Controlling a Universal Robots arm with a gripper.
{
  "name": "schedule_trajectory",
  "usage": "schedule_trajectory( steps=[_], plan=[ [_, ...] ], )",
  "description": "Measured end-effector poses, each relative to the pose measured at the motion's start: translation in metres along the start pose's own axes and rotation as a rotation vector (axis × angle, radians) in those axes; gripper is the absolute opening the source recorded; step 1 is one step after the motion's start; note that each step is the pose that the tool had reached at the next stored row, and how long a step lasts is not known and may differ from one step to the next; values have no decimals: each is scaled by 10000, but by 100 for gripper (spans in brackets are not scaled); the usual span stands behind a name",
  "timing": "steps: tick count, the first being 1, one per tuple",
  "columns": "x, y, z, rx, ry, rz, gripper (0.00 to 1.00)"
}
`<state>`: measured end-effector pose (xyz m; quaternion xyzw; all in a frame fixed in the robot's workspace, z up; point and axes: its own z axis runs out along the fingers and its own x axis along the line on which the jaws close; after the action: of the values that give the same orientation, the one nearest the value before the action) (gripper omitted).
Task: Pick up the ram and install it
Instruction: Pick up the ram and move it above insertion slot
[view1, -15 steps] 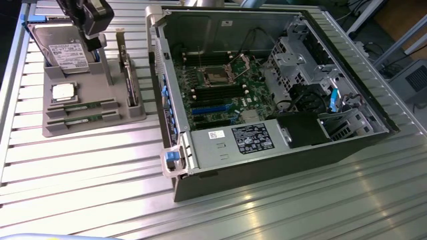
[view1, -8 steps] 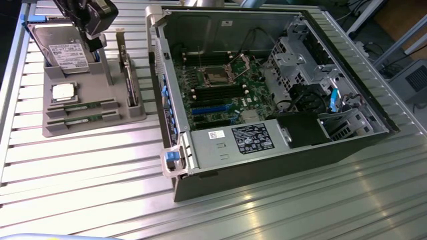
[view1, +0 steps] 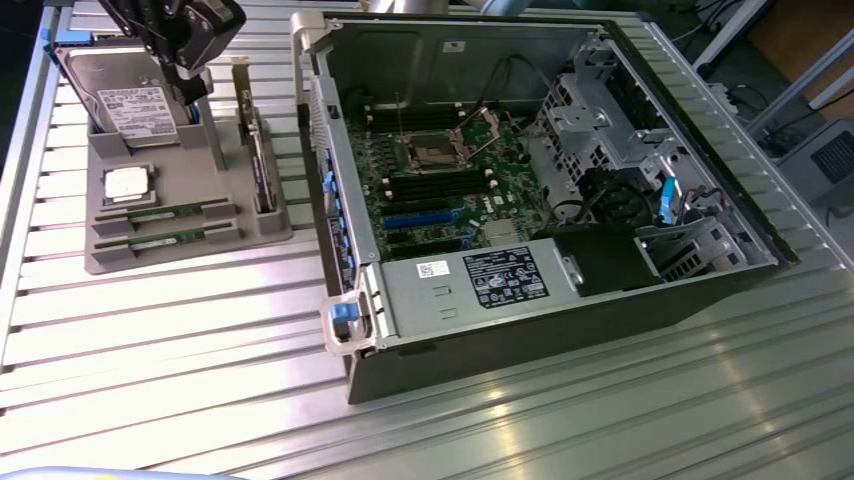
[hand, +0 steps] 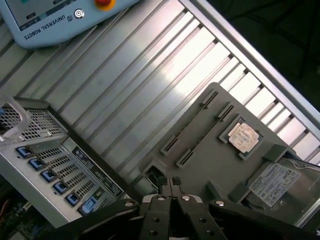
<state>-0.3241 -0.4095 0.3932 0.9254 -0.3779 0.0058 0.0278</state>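
Bright lighting with strong glare.
You see white streaks across the table (view1: 160, 300) slats; the computer case (view1: 414, 60) interior is shadowed, source probably overhead.

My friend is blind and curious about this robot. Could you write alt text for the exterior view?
A robot's shut pincer hangs above a gray parts holder at the exterior view's left, where two ram sticks lie flat near a processor chip and a hard drive. Beside it, an open computer case lies on the slatted table, motherboard exposed.
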Motion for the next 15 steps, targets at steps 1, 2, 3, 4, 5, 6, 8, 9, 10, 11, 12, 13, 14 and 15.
schedule_trajectory(
  steps=[1,2,3,4,5,6,8,9,10,11,12,13,14,15],
  plan=[
    [0,0,0,1,0,-4,10],
    [0,0,1,-6,4,36,10],
    [0,0,3,-19,11,112,10],
    [0,0,5,-40,21,233,10],
    [0,0,8,-70,34,430,10],
    [0,0,11,-89,43,569,10],
    [-1,-1,17,-129,51,943,10],
    [-1,-1,18,-136,44,1088,10],
    [-2,-1,20,-140,38,1193,10],
    [-1,0,22,-124,6,1337,10],
    [-1,-1,24,134,-283,1371,10],
    [-1,-1,24,342,-516,1383,10],
    [-1,0,24,543,-746,1394,10],
    [-1,0,23,722,-950,1404,10]
  ],
)
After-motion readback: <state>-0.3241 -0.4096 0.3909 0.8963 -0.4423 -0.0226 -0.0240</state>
